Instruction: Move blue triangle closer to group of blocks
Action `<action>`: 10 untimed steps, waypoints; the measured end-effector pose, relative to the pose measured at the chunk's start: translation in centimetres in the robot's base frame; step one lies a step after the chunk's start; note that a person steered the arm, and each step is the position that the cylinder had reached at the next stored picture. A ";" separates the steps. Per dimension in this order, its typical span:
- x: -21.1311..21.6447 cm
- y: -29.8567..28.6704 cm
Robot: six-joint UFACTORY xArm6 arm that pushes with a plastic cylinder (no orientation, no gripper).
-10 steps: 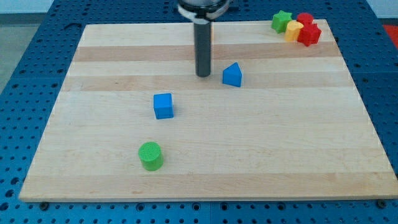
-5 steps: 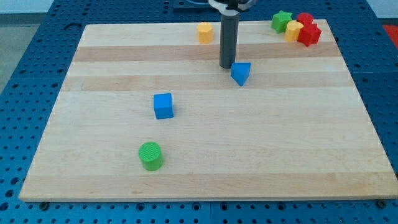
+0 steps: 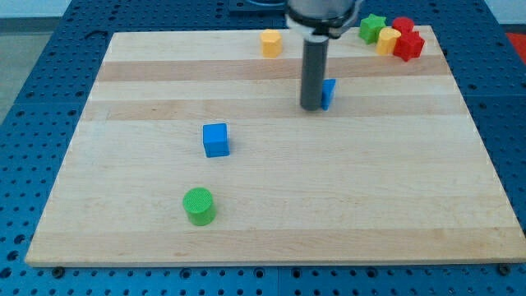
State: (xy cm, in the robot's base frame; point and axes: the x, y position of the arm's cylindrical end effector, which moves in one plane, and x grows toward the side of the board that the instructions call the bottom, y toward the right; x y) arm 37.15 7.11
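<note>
My tip point(image 3: 312, 108), a bare rod with no jaws to open or close, is pressing against the blue triangle point(image 3: 329, 93) above the desk's centre, mid-push, and the next move is calling for driving it toward the top-right corner group point(image 3: 393, 36).

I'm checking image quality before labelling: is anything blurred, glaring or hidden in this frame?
Camera view: lighting is even, with no glare on the wooden board; the dark rod is slightly motion-blurred; my tip hides the left part of the blue triangle block; the blue cube and green cylinder look sharp, casting only faint shadows.
</note>
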 end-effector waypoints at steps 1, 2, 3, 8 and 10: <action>-2.9 3.1; -3.6 4.4; -2.5 4.4; -3.5 8.0; -6.5 6.0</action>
